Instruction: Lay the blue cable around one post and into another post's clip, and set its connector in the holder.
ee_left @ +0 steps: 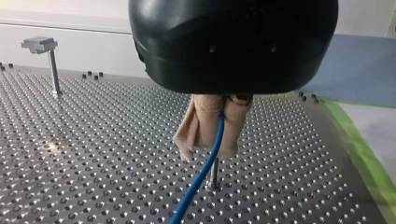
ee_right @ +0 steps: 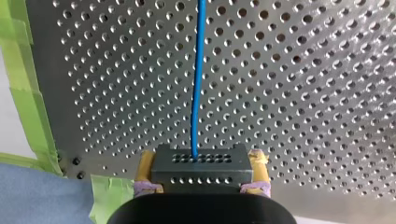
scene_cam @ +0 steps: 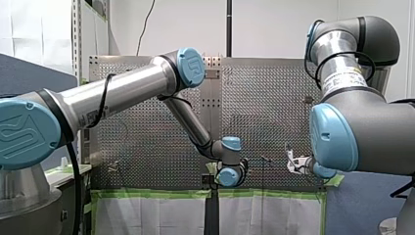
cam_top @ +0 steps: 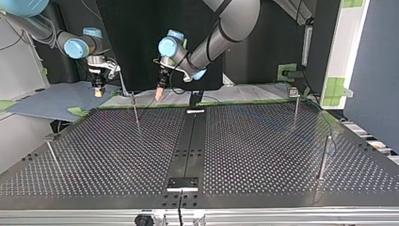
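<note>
The robot's left gripper (ee_left: 208, 151) has its beige pads pressed together on the blue cable (ee_left: 201, 175), which drops from between the fingers toward the perforated table (ee_left: 93, 154). Just below the fingertips, close beside the cable, stands a thin post (ee_left: 214, 173); whether cable and post touch cannot be told. Well off to one side of this gripper stands a clip post (ee_left: 45, 51) with a flat head. The right gripper (ee_right: 201, 156) pinches the dark connector (ee_right: 201, 170) between its yellow pads, one on each side. The cable leaves the connector's front face and runs straight ahead of this gripper above the table. Green tape (ee_right: 28, 102) lines the table's edge off to the gripper's side.
</note>
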